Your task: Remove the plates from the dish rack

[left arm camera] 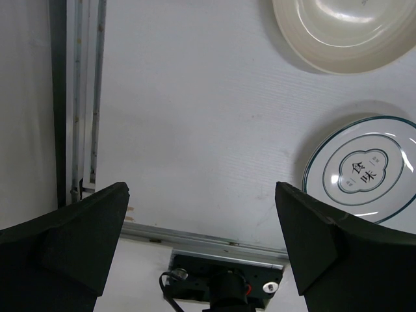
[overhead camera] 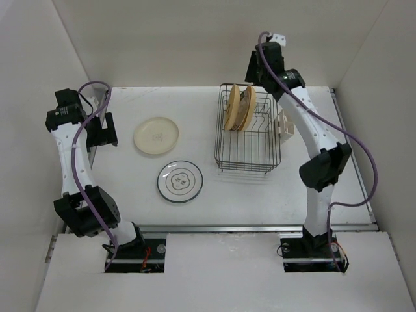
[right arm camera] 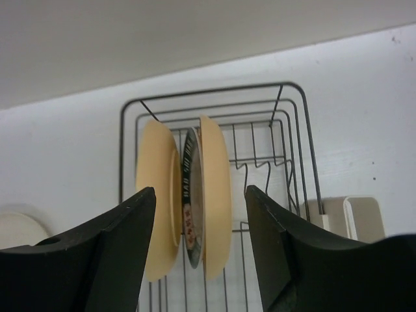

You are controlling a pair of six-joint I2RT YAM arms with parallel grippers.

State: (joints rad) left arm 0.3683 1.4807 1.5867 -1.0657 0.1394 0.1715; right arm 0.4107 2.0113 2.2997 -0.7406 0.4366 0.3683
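The dark wire dish rack [overhead camera: 244,169] stands at the back right. Two orange-yellow plates [overhead camera: 231,108] stand on edge at its far end, with a dark-rimmed plate between them. My right gripper [overhead camera: 251,79] hovers open above them. In the right wrist view the rack [right arm camera: 121,156] holds the orange-yellow plates [right arm camera: 156,195] and the dark-rimmed plate [right arm camera: 191,195], which sit between the spread fingers of the gripper [right arm camera: 200,190], untouched. A cream plate [overhead camera: 156,135] and a white ringed plate [overhead camera: 179,181] lie flat on the table. My left gripper [overhead camera: 106,132] is open and empty at the far left.
A cream plastic holder [overhead camera: 286,125] is clipped to the rack's right side and shows in the right wrist view [right arm camera: 344,218]. The left wrist view shows the cream plate [left arm camera: 351,32], the ringed plate [left arm camera: 364,172], the open gripper [left arm camera: 201,208] and the arm base [left arm camera: 224,286]. White walls enclose the table.
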